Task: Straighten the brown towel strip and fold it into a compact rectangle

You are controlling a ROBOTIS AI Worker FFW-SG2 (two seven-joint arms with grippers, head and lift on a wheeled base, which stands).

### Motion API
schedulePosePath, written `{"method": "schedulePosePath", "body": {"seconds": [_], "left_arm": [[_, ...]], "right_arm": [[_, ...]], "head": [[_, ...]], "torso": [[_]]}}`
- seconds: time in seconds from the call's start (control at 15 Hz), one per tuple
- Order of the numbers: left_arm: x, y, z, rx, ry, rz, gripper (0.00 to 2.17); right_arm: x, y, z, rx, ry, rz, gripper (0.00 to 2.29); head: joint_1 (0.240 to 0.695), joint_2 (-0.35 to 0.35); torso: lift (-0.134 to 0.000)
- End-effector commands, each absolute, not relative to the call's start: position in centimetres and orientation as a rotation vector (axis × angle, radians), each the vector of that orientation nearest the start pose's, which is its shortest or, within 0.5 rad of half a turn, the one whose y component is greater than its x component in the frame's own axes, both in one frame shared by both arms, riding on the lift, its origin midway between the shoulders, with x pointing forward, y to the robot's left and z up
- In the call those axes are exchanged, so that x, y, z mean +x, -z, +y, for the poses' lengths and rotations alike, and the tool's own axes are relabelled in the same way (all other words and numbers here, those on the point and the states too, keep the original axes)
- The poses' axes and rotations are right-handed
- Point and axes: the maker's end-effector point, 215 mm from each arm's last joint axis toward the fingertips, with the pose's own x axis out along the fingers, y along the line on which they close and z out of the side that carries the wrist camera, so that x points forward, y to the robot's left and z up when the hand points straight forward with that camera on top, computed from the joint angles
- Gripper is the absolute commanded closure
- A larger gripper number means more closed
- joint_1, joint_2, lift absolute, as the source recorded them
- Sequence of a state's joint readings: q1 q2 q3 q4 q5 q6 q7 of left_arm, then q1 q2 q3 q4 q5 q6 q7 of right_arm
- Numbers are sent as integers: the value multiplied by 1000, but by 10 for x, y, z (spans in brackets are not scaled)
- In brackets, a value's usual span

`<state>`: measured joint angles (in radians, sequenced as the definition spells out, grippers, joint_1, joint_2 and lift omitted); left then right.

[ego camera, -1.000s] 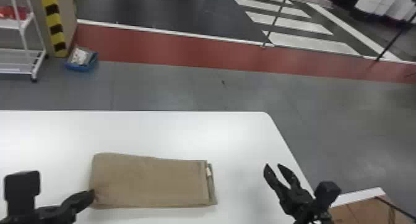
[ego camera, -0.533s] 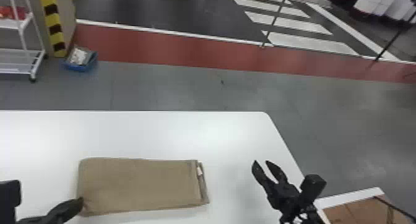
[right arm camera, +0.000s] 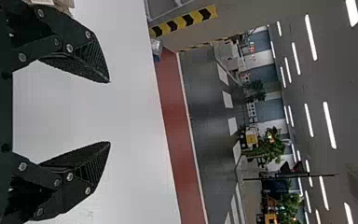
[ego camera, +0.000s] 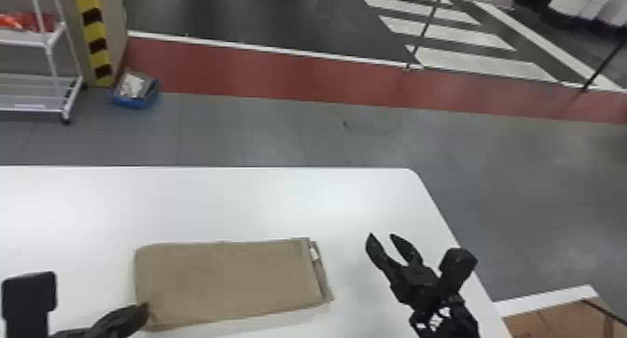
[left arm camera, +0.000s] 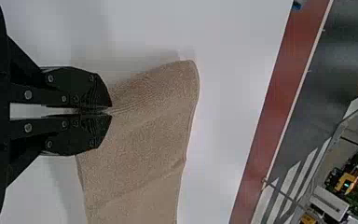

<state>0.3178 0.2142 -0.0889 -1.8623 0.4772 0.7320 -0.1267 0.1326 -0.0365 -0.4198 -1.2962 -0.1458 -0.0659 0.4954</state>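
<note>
White table (ego camera: 261,197), brown towel strip (ego camera: 233,278) laid long from left to right.
I have my left gripper (left arm camera: 110,111) clenched on its near left corner (ego camera: 161,316), the cloth stretching rightward; my released right gripper (right arm camera: 110,112) is apart, beyond the right end (ego camera: 322,285). Left is nearer, so I'd judge it leads.

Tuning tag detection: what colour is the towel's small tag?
The tag is white, best in head view.

Surface (ego camera: 233,201) is white; towel strip (ego camera: 224,281) on it, plain brown. Beyond surface: grey floor (ego camera: 280,131), red band (ego camera: 242,71), yellow-and-black striped edging (ego camera: 94,31).
</note>
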Motion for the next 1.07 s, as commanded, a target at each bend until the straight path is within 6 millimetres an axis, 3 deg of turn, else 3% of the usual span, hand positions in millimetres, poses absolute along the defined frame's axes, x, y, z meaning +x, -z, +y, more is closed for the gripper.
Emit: {"method": "schedulePosePath", "body": {"seconds": [0.0, 0.13, 0.4, 0.53, 0.73, 1.0], "left_arm": [[397, 518, 151, -260, 371, 766, -2], [399, 504, 166, -258, 357, 758, -2], [414, 485, 169, -254, 359, 671, 43], [428, 470, 153, -286, 432, 539, 46], [434, 489, 108, -211, 523, 497, 46], [438, 500, 83, -159, 555, 457, 353]], "right_arm": [[480, 526, -356, 208, -62, 297, 478], [485, 534, -342, 216, -75, 339, 478], [493, 549, -312, 258, -123, 426, 478], [494, 560, -282, 298, -179, 496, 478], [492, 573, -251, 356, -233, 593, 481], [474, 576, -236, 390, -259, 691, 481]], "head": [[695, -295], [695, -275], [695, -210], [695, -190], [695, -164], [695, -171]], "torso": [[0], [0], [0], [0], [0], [0]]}}
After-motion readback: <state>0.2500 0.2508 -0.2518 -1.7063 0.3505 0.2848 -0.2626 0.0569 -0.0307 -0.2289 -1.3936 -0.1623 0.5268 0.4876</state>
